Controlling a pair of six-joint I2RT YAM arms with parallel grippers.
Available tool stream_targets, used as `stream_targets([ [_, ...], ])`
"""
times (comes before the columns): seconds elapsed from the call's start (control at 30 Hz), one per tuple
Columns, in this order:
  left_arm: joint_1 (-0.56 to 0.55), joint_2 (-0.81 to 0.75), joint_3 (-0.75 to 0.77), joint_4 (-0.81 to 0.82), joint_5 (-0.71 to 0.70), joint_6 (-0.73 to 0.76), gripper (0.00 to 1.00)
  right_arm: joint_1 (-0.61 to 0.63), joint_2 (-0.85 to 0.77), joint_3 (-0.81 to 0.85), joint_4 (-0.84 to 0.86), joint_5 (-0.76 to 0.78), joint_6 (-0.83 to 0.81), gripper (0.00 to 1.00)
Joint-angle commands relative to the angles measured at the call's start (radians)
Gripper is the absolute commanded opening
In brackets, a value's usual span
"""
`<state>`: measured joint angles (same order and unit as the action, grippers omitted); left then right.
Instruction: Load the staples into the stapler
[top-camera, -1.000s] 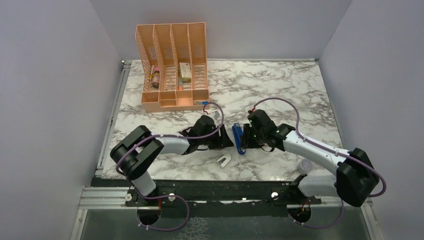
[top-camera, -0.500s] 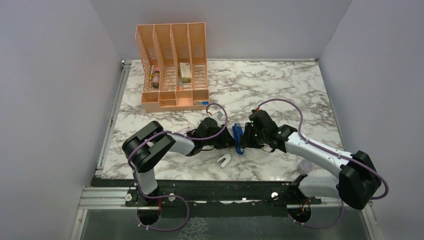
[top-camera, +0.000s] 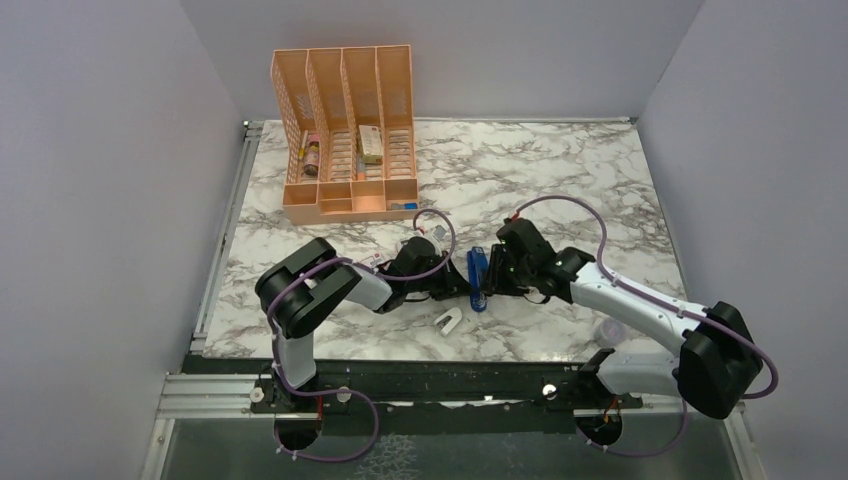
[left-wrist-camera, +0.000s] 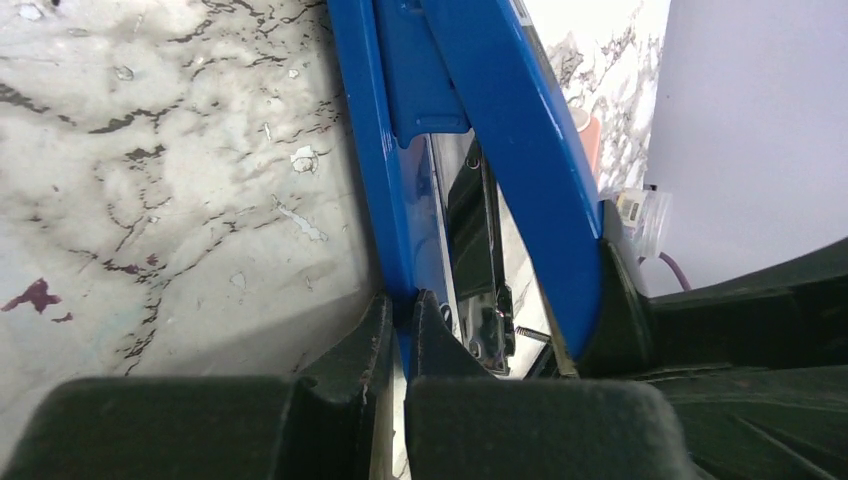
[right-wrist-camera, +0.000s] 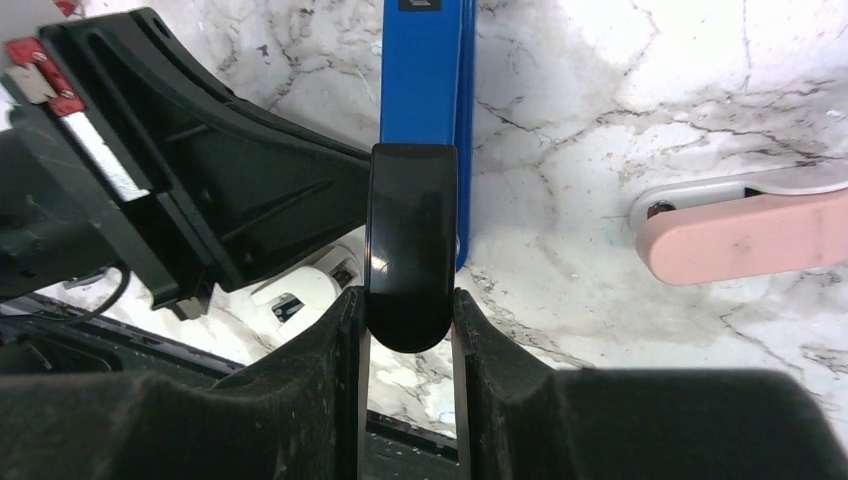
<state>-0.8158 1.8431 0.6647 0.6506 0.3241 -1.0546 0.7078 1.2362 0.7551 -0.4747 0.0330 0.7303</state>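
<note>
The blue stapler (top-camera: 477, 277) lies on the marble between both arms. In the left wrist view the stapler (left-wrist-camera: 500, 130) gapes open, its two blue halves spread apart with the metal channel (left-wrist-camera: 478, 262) showing between them. My left gripper (left-wrist-camera: 402, 305) is shut on the thin edge of the lower blue half. From the other side my right gripper (right-wrist-camera: 410, 300) is shut on the stapler's black rounded end (right-wrist-camera: 410, 240). Seen from above, the left gripper (top-camera: 460, 285) and the right gripper (top-camera: 492, 282) face each other across it. The staples do not show clearly in any view.
A small white curved clip (top-camera: 449, 321) lies just in front of the stapler. A small pink stapler rests right of the blue one. The orange desk organiser (top-camera: 345, 200) stands at the back left with small items inside. A pale round object (top-camera: 610, 330) sits by the right arm.
My left gripper has closed onto the stapler's blue edge and its arm has swung in toward the right. The right gripper keeps its hold on the black end.
</note>
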Motion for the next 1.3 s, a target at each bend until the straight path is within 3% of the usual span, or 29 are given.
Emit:
stream_targets([
  [0.0,-0.014,0.02,-0.023,0.02,0.014,0.038,0.0,0.004,-0.024,0.118,0.009,0.117,-0.046,0.13],
  [0.3,-0.013,0.043,-0.026,0.018,0.0,0.058,0.0,0.001,0.063,0.297,-0.068,0.311,-0.14,0.15],
  [0.43,-0.013,0.056,-0.03,0.018,-0.011,0.059,0.0,-0.011,0.128,0.382,-0.025,0.361,-0.21,0.21],
  [0.8,-0.013,0.07,-0.053,0.018,-0.032,0.069,0.0,-0.077,0.334,0.536,0.14,0.325,-0.35,0.29],
  [1.27,-0.013,0.085,-0.068,0.018,-0.053,0.081,0.01,-0.088,0.503,0.625,0.133,0.231,-0.425,0.4],
])
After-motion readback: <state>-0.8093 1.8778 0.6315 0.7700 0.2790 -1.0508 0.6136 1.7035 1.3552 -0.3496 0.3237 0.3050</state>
